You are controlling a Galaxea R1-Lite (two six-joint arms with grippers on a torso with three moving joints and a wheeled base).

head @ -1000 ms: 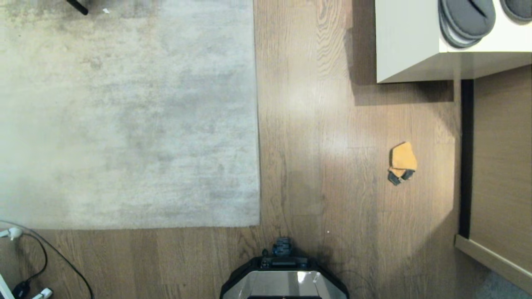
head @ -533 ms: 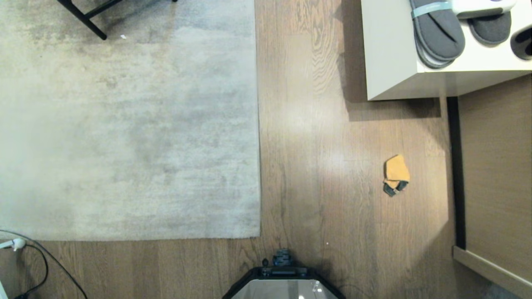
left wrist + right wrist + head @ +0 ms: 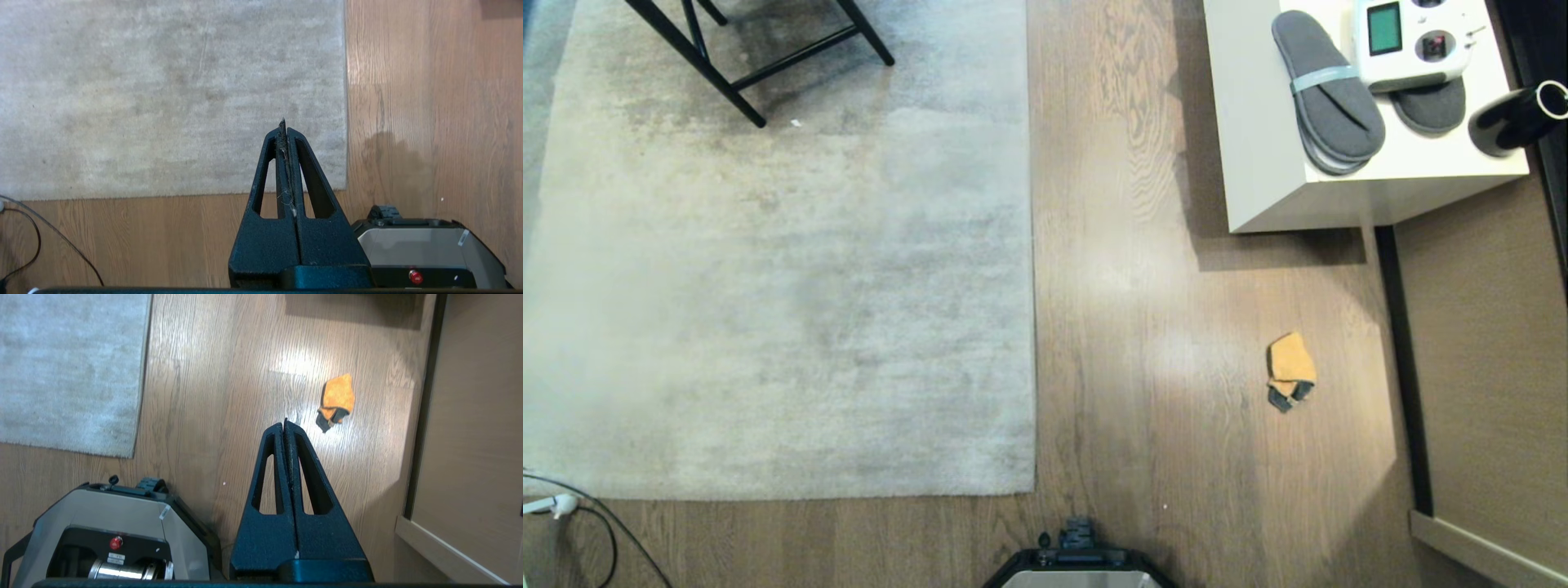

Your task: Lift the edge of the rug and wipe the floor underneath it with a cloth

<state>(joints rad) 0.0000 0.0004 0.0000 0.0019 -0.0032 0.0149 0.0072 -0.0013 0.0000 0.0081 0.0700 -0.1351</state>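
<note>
A pale grey rug lies flat on the left, and the rug edge runs straight down to a squared near corner. The brown plank floor spreads to its right. A small orange cloth with a dark folded corner rests on the floor at the right. Neither arm shows in the head view. My left gripper hangs shut and empty above the rug's near corner. High over bare floor my right gripper is shut and empty too, with the cloth lying beyond its tips.
A white cabinet at the back right carries grey slippers, a white device and a dark cup. Black chair legs stand on the rug's far part. Cables trail at the near left. A wooden panel lines the right; my base is at the bottom.
The whole head view has shifted: rug, cloth and cabinet slid toward the bottom, showing chair legs and the cabinet top. That is camera motion. Nothing on the floor moved.
</note>
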